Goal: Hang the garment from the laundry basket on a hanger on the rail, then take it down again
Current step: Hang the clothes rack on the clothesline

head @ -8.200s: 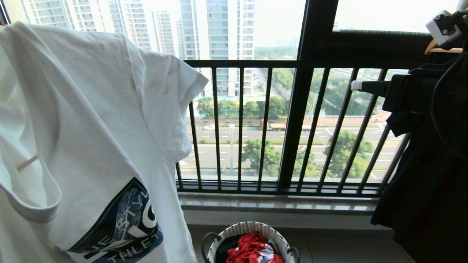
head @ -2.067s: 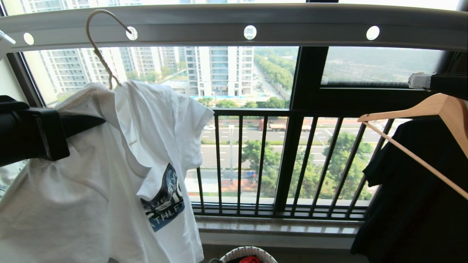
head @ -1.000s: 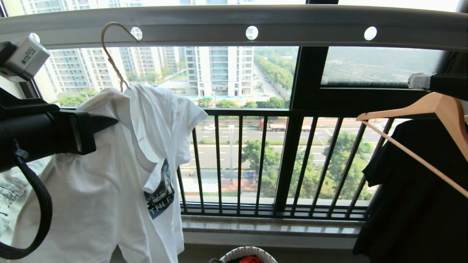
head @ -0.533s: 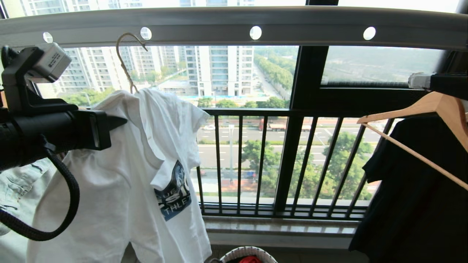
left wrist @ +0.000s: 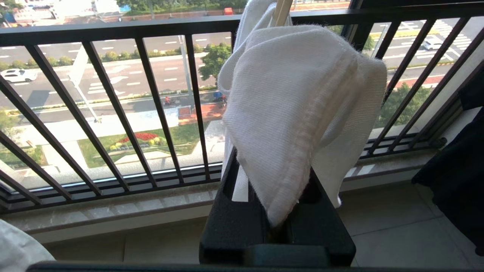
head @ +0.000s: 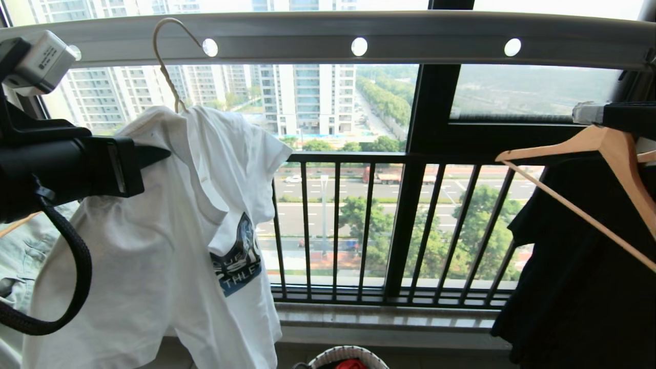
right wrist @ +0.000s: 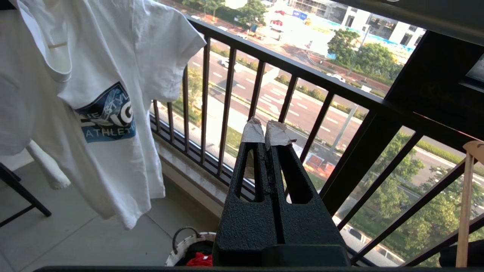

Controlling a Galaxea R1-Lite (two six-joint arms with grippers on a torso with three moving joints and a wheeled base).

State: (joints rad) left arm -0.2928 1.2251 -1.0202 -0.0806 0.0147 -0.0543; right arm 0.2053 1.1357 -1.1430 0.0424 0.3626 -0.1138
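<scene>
Since half a second ago the hanger (head: 165, 61) hook has risen to the rail (head: 328, 36), because the left pincer (head: 154, 154), clamped on the garment (head: 169, 241) shoulder beyond it, lifts both; right pincer (right wrist: 266, 130) together, idle.

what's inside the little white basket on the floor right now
Only the rim of the laundry basket shows. Inside it lie a red garment and some dark fabric. The right gripper, empty, covers the rest, so anything deeper is hidden.
</scene>
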